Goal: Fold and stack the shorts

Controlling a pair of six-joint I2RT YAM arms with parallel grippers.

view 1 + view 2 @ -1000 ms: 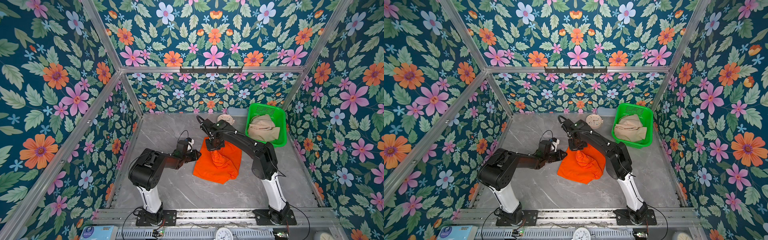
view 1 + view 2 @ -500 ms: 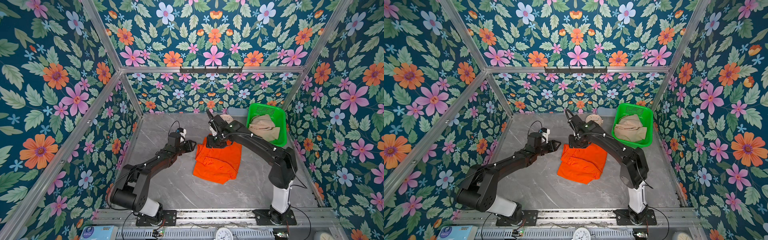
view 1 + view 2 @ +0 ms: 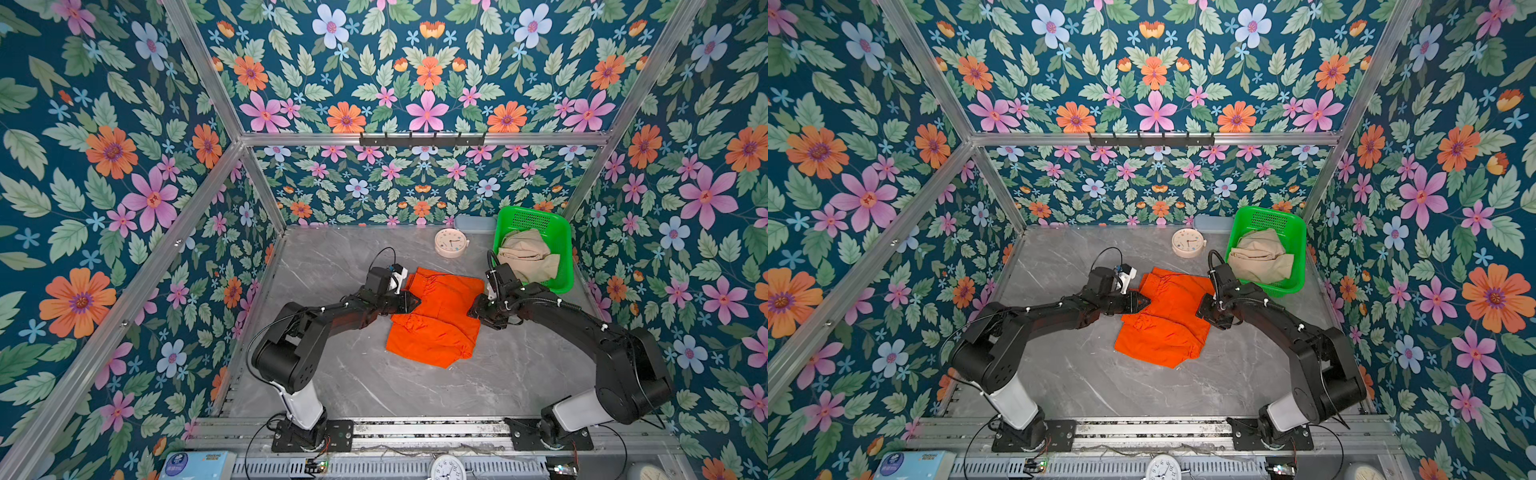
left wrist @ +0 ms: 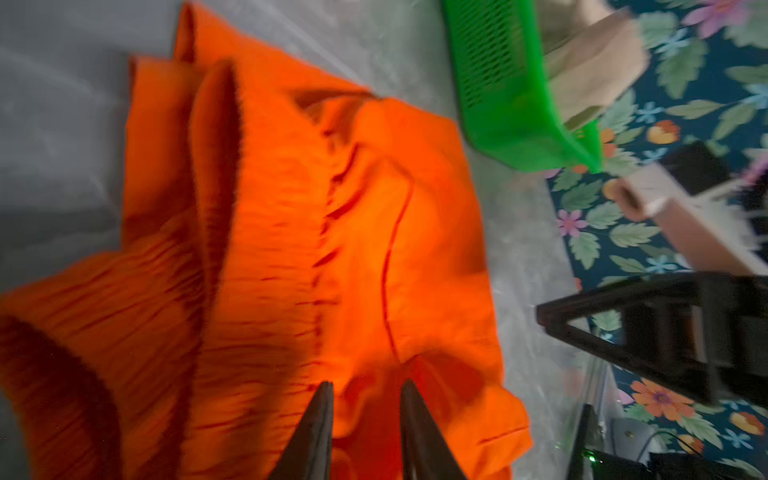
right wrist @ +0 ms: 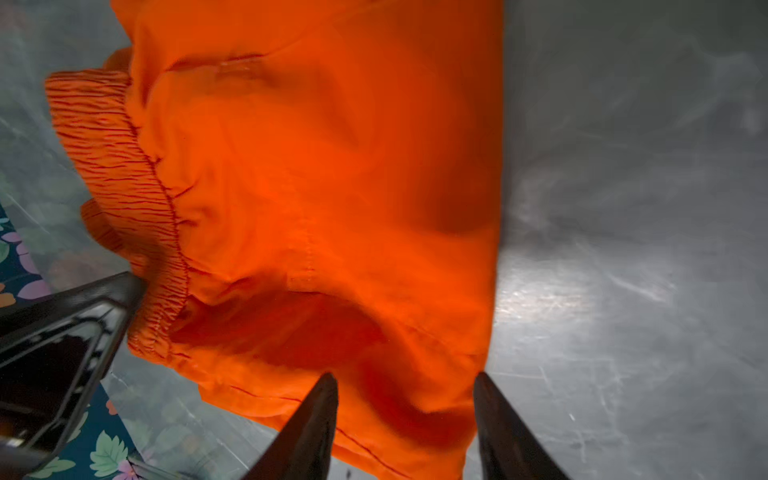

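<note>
A: shorts?
B: orange shorts crumpled on table, beige shorts in green basket.
A: jaws?
B: right gripper spread wide, empty. left gripper narrowly parted over orange, can't tell if pinching.

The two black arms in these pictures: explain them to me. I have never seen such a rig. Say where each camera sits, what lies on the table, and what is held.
They are robot arms: the left arm and right arm each end in two pinching fingers. Both top views look down from overhead. Each wrist view comes from a camera on one arm, looking along its fingers. On the grey table lie orange shorts, loosely folded, a small clock and a green basket holding beige shorts. The left fingers and right fingers stand apart at opposite edges of the orange shorts. Neither clearly grips anything.
</note>
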